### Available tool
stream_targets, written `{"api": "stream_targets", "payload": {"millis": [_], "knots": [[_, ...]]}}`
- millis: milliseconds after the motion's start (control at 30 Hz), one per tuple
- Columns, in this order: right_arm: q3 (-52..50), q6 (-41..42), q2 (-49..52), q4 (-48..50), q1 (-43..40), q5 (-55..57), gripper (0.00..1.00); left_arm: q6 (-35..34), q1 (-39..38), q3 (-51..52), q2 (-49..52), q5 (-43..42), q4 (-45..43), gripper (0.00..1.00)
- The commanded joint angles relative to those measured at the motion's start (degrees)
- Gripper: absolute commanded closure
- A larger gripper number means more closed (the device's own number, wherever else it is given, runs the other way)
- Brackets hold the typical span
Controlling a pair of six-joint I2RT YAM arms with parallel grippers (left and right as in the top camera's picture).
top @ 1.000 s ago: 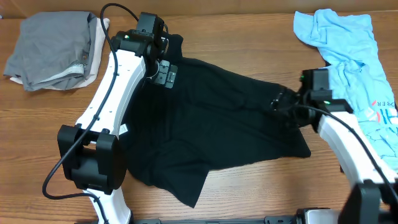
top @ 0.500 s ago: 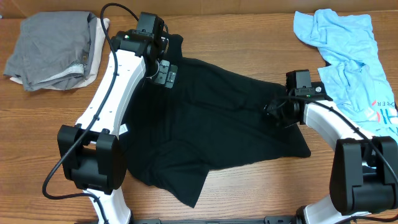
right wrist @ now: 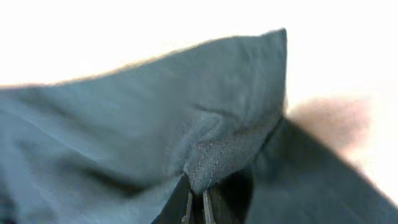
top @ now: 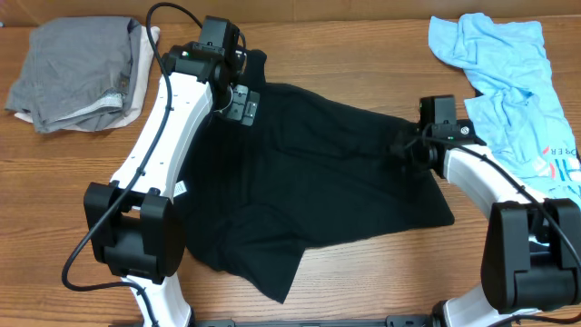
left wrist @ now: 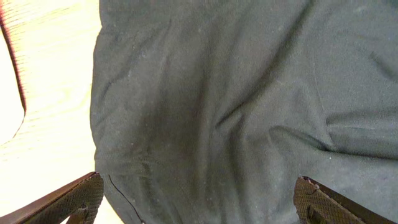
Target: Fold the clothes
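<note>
Pinching the right-hand edge of the black T-shirt (top: 309, 182), the right gripper (top: 406, 148) is clamping a stitched hem fold. The right wrist view is showing the seam running straight into the closed tips, so the bite is looking shallow.

The left gripper (top: 241, 107) is hanging over the shirt's upper-left end. Its fingers (left wrist: 74, 199) are standing wide apart with nothing between them and cloth right below.

The shirt is lying spread across the middle of the table (top: 363, 54), rumpled at its lower-left corner. The grey pile (top: 77, 68) is sitting well apart at far left. The light-blue shirt (top: 508, 73) is lying just beside the right arm.

The step is probably squaring or folding the right side inward. Doing it well is likely meaning:
- raising the hem only enough to clear the cloth and carrying it low and slow, since a thin pinch is risking slip-out
- getting the left gripper down onto its end first, as nothing is anchoring the shirt and the whole piece is likely sliding otherwise
- keeping the right elbow off the light-blue shirt
</note>
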State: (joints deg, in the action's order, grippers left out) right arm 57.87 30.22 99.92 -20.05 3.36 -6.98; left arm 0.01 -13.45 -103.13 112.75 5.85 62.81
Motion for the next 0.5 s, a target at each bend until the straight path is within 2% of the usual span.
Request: {"api": "stream_targets", "payload": {"millis": [0, 233, 467], "knots": [[6.56, -0.04, 0.04, 2.08, -0.39, 2.47, 0.96, 0.28, 0.31, -0.85, 0.61, 0.11, -0.59, 0.0], [9.9, -0.24, 0.61, 10.34, -0.55, 9.33, 0.96, -0.02, 0.22, -0.85, 0.61, 0.04, -1.57, 0.0], [9.9, -0.22, 7.93, 20.65, -0.55, 11.47, 0.96, 0.0, 0.2, -0.85, 0.61, -0.92, -1.66, 0.0]]}}
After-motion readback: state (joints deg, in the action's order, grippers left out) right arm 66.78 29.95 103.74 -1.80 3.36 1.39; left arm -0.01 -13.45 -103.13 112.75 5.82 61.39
